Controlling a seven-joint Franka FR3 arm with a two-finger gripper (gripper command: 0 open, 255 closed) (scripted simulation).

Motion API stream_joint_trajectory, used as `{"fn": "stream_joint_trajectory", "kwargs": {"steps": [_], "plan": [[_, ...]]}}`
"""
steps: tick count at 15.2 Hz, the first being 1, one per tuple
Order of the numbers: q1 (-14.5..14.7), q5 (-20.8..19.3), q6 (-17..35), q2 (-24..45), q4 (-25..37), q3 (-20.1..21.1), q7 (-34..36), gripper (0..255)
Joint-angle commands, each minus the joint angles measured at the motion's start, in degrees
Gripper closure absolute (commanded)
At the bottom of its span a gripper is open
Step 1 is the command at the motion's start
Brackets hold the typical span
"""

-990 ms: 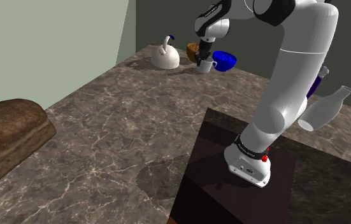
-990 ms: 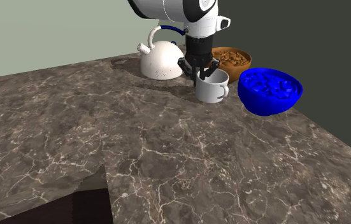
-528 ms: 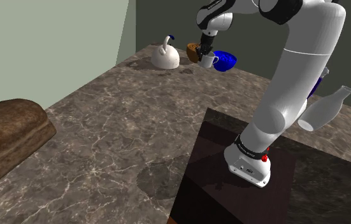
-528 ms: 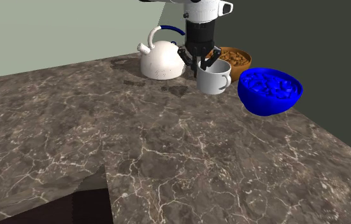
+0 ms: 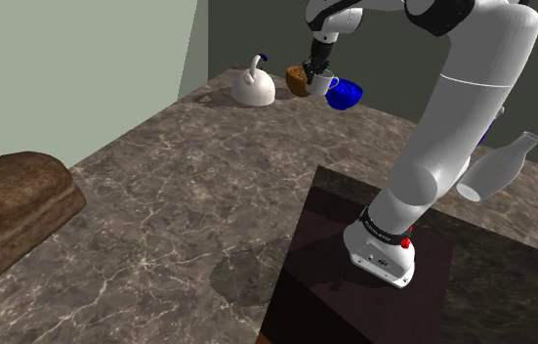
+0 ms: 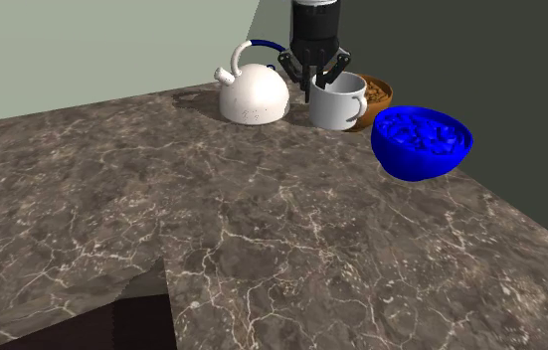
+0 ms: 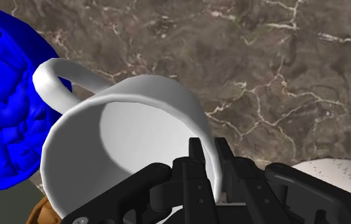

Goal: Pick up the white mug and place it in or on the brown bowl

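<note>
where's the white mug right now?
In the second exterior view the white mug hangs from the end effector, clasped by its rim, between the white kettle and the blue bowl, just in front of the brown bowl.

In the second exterior view the white mug [image 6: 339,102] hides most of the brown bowl [image 6: 380,95], and the top edge cuts off the arm [image 6: 316,18]. In the wrist view the picture's edge cuts off the blue bowl [image 7: 2,114] and the white kettle [image 7: 343,175].
</note>
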Motion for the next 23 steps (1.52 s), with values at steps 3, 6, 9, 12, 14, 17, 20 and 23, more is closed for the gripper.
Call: {"fn": "stream_joint_trajectory", "kwargs": {"steps": [3, 6, 9, 12, 14, 17, 20, 23], "plan": [[0.2, -0.7, -2.8, -1.3, 1.6, -0.2, 0.4, 255], [0.3, -1.1, -4.9, -2.1, 3.0, -0.3, 0.6, 255], [0.3, -1.4, -7.1, -2.7, 4.6, -0.3, 0.8, 255], [0.4, -1.7, -9.2, -3.2, 6.3, -0.4, 0.9, 255], [0.4, -1.8, -10.7, -3.4, 7.6, -0.4, 1.0, 255], [-0.3, -0.7, -12.7, -1.0, 11.8, -0.5, 0.1, 255], [-2.8, 2.8, -16.4, 7.1, 22.9, -0.5, -2.1, 255], [-6.3, 6.1, -21.5, 16.1, 36.6, 0.1, -3.6, 255]]}}
